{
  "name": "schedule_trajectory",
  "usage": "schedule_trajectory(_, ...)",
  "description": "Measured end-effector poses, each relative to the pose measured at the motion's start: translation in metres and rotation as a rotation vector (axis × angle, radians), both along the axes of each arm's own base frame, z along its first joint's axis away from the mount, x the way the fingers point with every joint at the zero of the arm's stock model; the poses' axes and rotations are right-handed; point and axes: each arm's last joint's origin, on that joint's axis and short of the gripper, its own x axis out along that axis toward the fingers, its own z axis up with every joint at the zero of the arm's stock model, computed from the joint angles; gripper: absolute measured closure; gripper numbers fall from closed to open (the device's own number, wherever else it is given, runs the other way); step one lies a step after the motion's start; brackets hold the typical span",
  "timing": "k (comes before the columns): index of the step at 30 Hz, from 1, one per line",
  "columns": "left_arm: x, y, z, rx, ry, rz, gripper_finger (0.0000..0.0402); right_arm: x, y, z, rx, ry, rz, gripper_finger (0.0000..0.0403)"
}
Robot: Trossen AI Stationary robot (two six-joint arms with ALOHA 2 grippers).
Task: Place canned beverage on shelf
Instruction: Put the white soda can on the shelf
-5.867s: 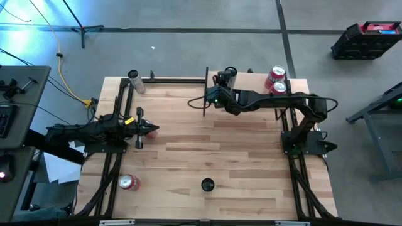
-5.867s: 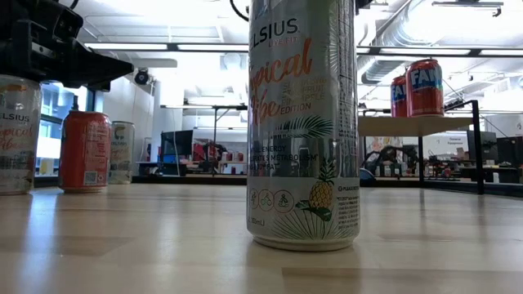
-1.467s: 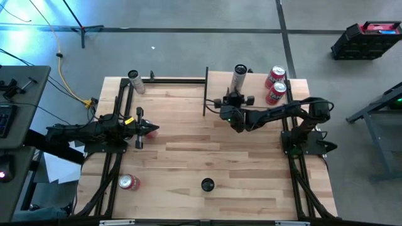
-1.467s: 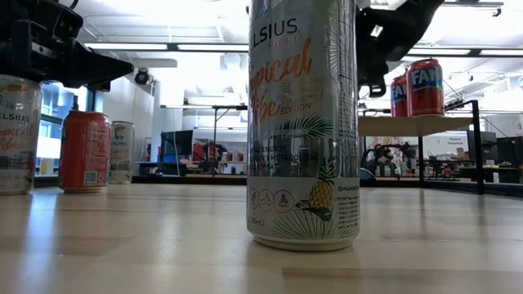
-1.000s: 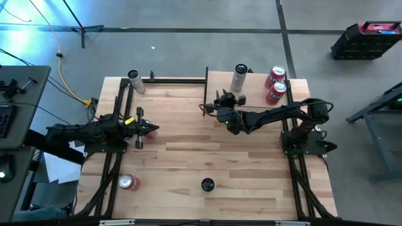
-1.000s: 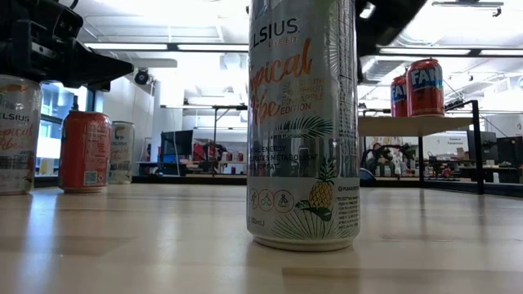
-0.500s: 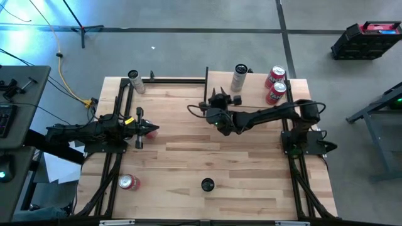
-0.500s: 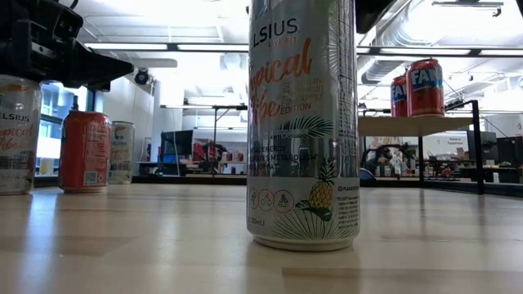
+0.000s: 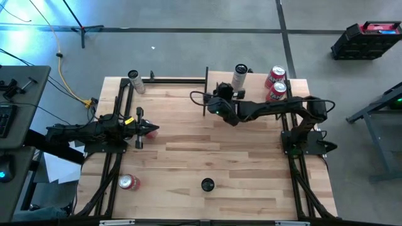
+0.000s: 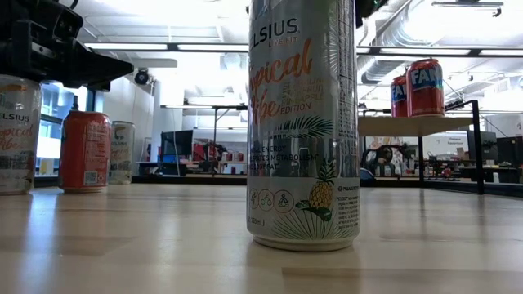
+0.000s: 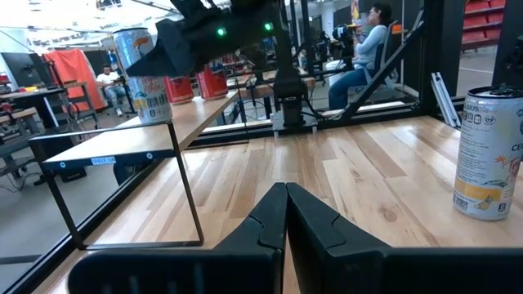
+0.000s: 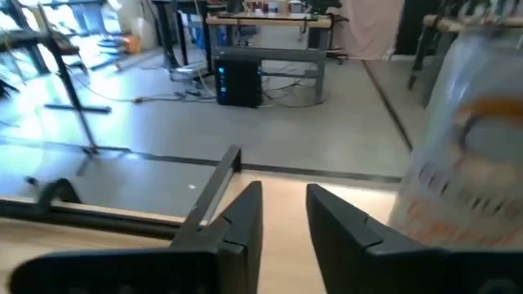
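The shelf [image 9: 254,85], a pale board on thin black uprights, stands at the table's far right. On it a slim silver can [image 9: 239,76] stands upright beside two red cans [image 9: 275,83]. My right gripper [image 9: 220,93] hovers above the shelf's left end, left of the slim can [image 12: 466,155]. Its fingers stand a little apart with nothing between them. My left gripper [image 9: 151,130] waits shut at the table's left, also seen in its wrist view [image 11: 286,214].
More cans stand upright on the tabletop: a silver can [image 9: 135,81] at the far left, a red can [image 9: 129,182] at the near left, and a tall can [image 9: 207,185] at the near middle, which fills the low view [image 10: 302,122]. People sit beyond the table [image 11: 372,41].
My right gripper has turned, but is about where it was before; in the low view the arm shows only at the top edge of the picture. The slim can has stayed upright on the shelf.
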Motion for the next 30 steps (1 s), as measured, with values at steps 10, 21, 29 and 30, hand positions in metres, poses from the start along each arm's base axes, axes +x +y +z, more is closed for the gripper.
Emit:
schedule_trajectory(10, 0.0, 0.0, 0.0, 0.0, 0.0, 0.0, 0.0398, -0.013, -0.007, 0.03, -0.016, 0.346, -0.067, 0.0397)
schedule_trajectory(21, 0.0, 0.0, 0.0, 0.0, 0.0, 0.0, 0.0398, -0.014, -0.008, 0.041, -0.021, 1.192, 0.33, 0.0402)
schedule_trajectory(29, 0.0, 0.0, 0.0, 0.0, 0.0, 0.0, 0.0398, -0.017, -0.024, 0.041, -0.087, 1.641, 0.423, 0.0403)
schedule_trajectory(30, 0.0, 0.0, 0.0, 0.0, 0.0, 0.0, 0.0398, -0.018, -0.027, 0.041, -0.081, 1.64, 0.417, 0.0403)
